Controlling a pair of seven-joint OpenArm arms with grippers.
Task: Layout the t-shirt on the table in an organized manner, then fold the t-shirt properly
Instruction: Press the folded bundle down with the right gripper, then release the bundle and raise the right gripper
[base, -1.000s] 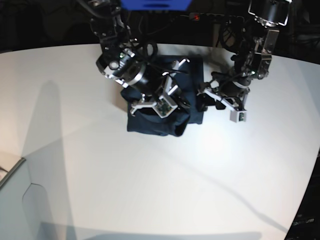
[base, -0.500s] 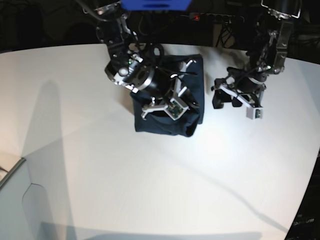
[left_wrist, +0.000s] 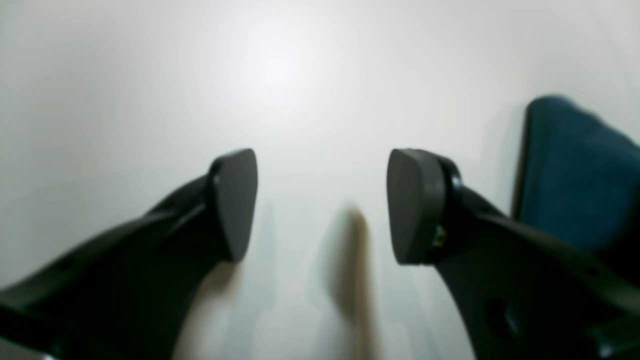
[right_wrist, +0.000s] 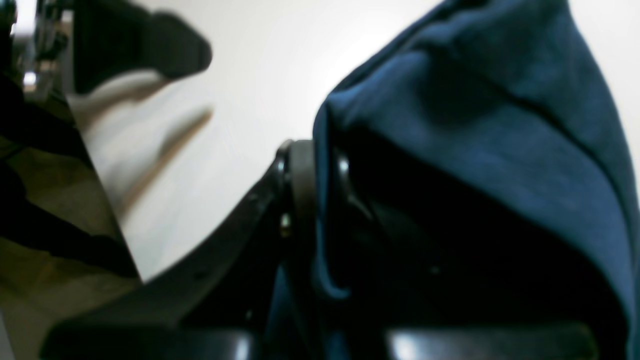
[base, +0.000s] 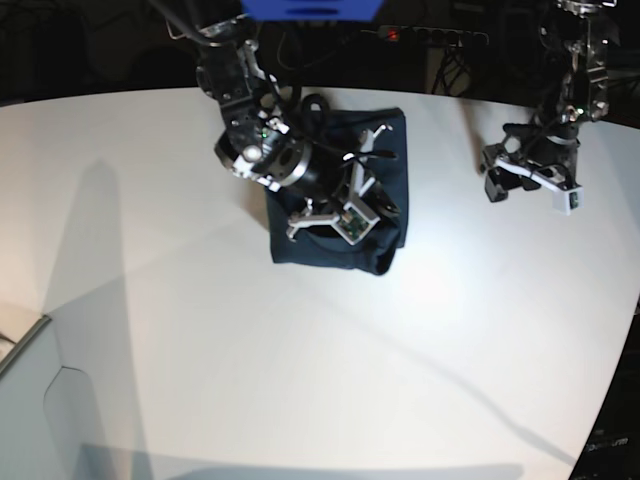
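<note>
- Left wrist view: we saw the left end effector (left_wrist: 320, 205) with its pads wide apart and nothing between them, over bare bench (left_wrist: 150, 75). An edge of the shirt (left_wrist: 575, 180) showed at the right, apart from the pads.
- Right wrist view: the right end effector (right_wrist: 320, 200) was pinched onto a fold of navy cloth, which draped over its right side. We judged that the fold should be laid down flat before letting go, so the layers would not bunch.
- Base view: the shirt (base: 385, 180) lay as a compact folded stack on the bench's far middle, under the right arm. The left arm hung well apart. A grey-white box corner (base: 30, 400) sat far off; nothing blocked the fold.
</note>
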